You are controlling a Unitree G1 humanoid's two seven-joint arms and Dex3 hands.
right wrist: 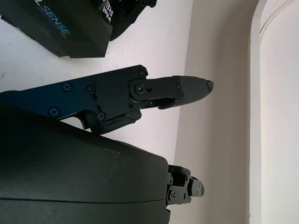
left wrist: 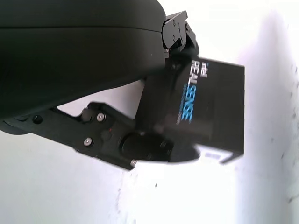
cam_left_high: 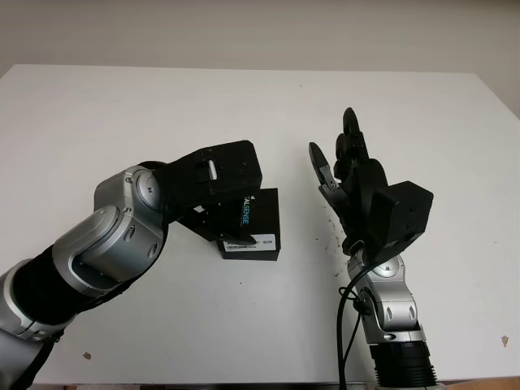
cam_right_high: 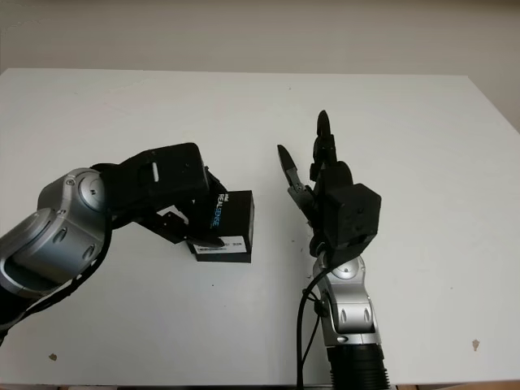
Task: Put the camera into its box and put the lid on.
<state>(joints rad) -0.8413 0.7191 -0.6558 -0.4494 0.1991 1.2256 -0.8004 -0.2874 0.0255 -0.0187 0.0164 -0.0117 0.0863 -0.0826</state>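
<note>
Right hand [cam_left_high: 349,175]: empty, open, raised off the white desk [cam_left_high: 162,106], well beside the box and apart from it. Box [cam_left_high: 258,221]: black, lettered "RealSense", lid on, resting on the desk near centre. Left hand [cam_left_high: 215,183]: fingers opening around the box.

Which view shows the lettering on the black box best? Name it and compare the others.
The left wrist view: the black box sits close, its blue and white lettering readable, with the left hand around it. The eye views show the box small, partly behind that hand. The right wrist view catches its corner beyond the open right hand.
</note>
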